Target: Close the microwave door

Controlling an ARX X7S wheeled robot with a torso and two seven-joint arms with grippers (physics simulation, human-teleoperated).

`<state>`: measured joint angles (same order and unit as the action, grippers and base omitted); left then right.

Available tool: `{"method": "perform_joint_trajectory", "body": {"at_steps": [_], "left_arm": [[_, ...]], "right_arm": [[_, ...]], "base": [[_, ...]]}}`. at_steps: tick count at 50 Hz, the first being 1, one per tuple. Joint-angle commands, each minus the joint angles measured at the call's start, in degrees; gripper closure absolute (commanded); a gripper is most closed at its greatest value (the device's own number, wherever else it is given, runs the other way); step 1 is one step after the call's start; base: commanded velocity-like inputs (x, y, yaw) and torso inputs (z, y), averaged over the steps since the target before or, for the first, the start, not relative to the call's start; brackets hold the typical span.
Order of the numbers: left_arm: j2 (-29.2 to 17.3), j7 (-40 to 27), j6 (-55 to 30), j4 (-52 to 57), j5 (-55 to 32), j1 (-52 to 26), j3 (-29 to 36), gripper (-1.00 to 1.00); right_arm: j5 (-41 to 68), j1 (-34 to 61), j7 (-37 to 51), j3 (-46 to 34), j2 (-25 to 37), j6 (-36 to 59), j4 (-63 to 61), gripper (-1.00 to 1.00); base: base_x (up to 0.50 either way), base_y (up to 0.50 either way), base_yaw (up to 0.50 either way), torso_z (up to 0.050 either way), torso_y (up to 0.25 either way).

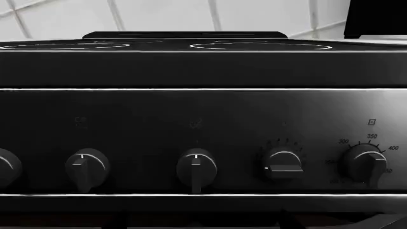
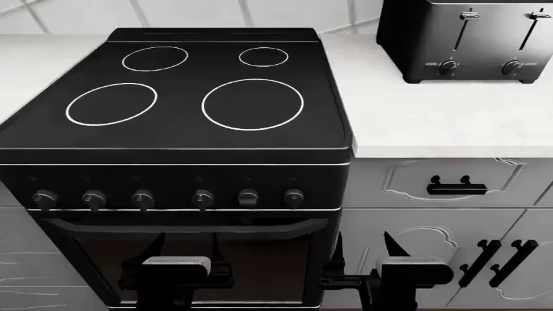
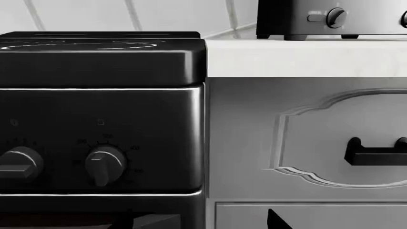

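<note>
The microwave and its door are out of view in all three views. In the head view both arms hang low in front of a black stove (image 2: 207, 97). My left gripper (image 2: 188, 245) is before the oven door, its two dark fingers spread apart with nothing between them. My right gripper (image 2: 364, 247) stands open at the seam between the stove and the white cabinet (image 2: 415, 223), also holding nothing. The left wrist view faces the stove's knob panel (image 1: 197, 167). In the right wrist view one dark fingertip (image 3: 275, 220) shows against the cabinet.
A black toaster (image 2: 467, 39) stands on the white counter (image 2: 432, 123) at the back right. A row of knobs (image 2: 203, 197) lines the stove front. White drawers and doors with black handles (image 2: 456, 188) fill the lower right. Tiled wall lies behind.
</note>
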<state>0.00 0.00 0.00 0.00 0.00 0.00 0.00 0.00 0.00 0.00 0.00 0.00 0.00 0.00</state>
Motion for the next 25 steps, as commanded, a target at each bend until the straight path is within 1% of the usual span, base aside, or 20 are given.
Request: {"method": "perform_joint_trajectory", "body": {"at_steps": [1, 5, 9, 13, 16, 20, 25], "left_arm": [[-0.89, -1.05, 0.08, 0.08, -0.93, 0.09, 1.06, -1.00], [-1.73, -2.09, -0.07, 0.91, -1.78, 0.71, 2.21, -1.00], [-2.53, -2.39, 0.10, -0.87, -1.74, -0.18, 3.36, -1.00], [-3.02, -3.48, -1.38, 1.06, -1.25, 0.16, 4.13, -1.00], [-3.40, -4.01, -5.44, 5.00, -1.46, 0.56, 4.54, -1.00], [-4.25, -4.76, -13.82, 14.85, -1.28, -0.05, 4.88, -1.00], [-4.88, -5.47, -30.03, 29.23, -1.84, -4.51, 4.91, -1.00]], "right_arm": [[0.86, 0.02, 1.17, -1.13, 0.88, -0.05, 0.04, -1.00], [0.83, 0.44, 2.47, -2.53, 1.79, 0.22, 0.71, -1.00], [-0.03, 1.27, 3.40, -3.93, 2.49, -0.25, 2.36, -1.00], [0.38, 1.14, 3.85, -4.50, 2.96, 0.78, 1.22, -1.00], [2.47, 1.14, 4.21, -3.73, 2.93, 4.71, -1.48, -1.00], [3.68, 0.93, 5.48, -3.16, 3.61, 11.95, -8.76, -1.00], [4.00, 3.38, 6.28, -3.16, 5.59, 25.22, -22.10, -1.00]], "base": [[0.00, 0.00, 0.00, 0.000, 0.000], [0.00, 0.00, 0.00, 0.000, 0.000], [0.00, 0.00, 0.00, 0.000, 0.000], [0.00, 0.00, 0.00, 0.000, 0.000], [0.00, 0.00, 0.00, 0.000, 0.000], [0.00, 0.00, 0.00, 0.000, 0.000], [0.00, 0.00, 0.00, 0.000, 0.000]]}}
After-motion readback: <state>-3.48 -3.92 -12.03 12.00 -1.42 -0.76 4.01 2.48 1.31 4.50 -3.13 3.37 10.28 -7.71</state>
